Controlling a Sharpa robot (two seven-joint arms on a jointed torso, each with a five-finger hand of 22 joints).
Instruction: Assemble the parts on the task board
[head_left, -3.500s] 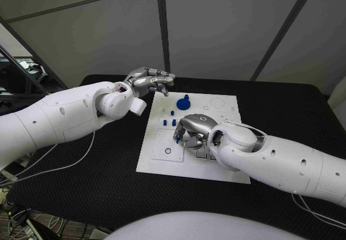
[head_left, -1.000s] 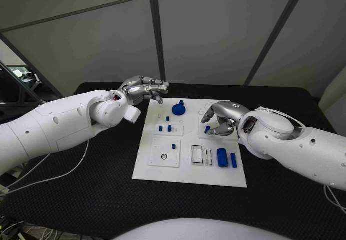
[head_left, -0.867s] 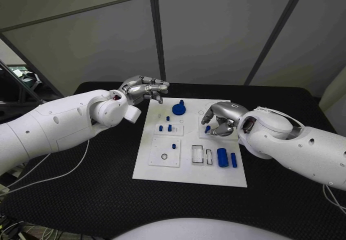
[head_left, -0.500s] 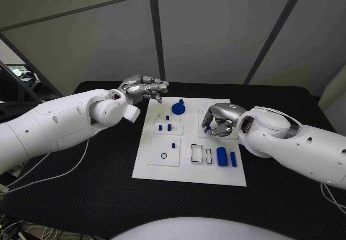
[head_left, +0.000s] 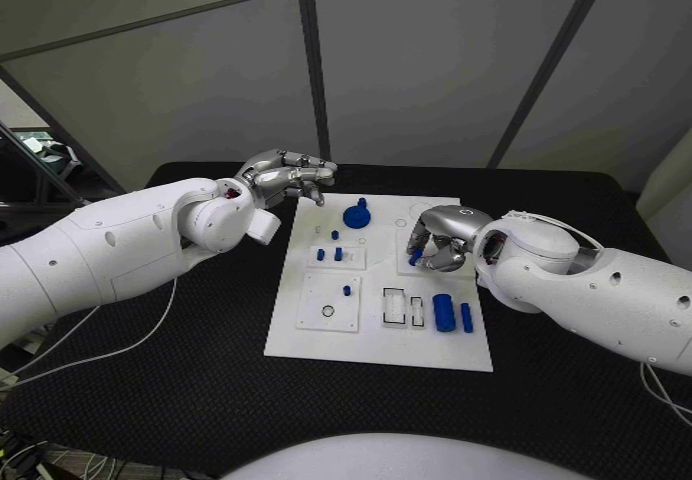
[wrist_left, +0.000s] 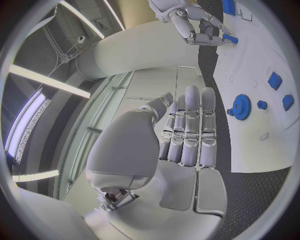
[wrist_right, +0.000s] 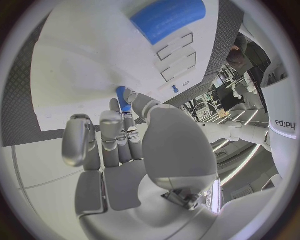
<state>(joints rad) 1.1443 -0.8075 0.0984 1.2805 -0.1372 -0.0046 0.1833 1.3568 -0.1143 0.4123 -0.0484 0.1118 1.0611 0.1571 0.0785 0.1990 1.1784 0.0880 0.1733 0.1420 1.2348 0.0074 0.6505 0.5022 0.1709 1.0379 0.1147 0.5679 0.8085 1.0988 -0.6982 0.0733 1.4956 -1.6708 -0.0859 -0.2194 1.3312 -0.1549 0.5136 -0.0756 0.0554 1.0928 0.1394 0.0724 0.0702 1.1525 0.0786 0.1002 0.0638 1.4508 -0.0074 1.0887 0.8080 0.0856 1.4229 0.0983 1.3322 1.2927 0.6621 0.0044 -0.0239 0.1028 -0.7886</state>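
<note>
Your right hand (head_left: 437, 243) sits over the right half of the white task board (head_left: 378, 345), fingers curled in and pinching a small blue peg (head_left: 415, 256); the right wrist view shows the same peg (wrist_right: 123, 98) between thumb and fingertips, its tip close to the board surface, though I can't tell if it's touching or in a hole. Your left hand (head_left: 287, 177) hovers off the board's far left corner, fingers together and curled, nothing in it as far as I can see. On the board: blue gear (head_left: 358, 212) at the far end with a knob on top, looks seated; two short blue pegs (head_left: 329, 255) standing in the small plate nearer the middle, one smaller peg (head_left: 335, 235) beyond them; a tiny blue peg (head_left: 346, 292) in the near-left plate beside an unfilled round hole (head_left: 327, 311); a blue cylinder (head_left: 443, 312) and a thinner blue bar (head_left: 466, 318) on the near right next to two open rectangular slots (head_left: 392, 306). Judgement: roughly mid-task. Held peg not yet placed, slots and round hole open, cylinder and bar likely still to go in.
</note>
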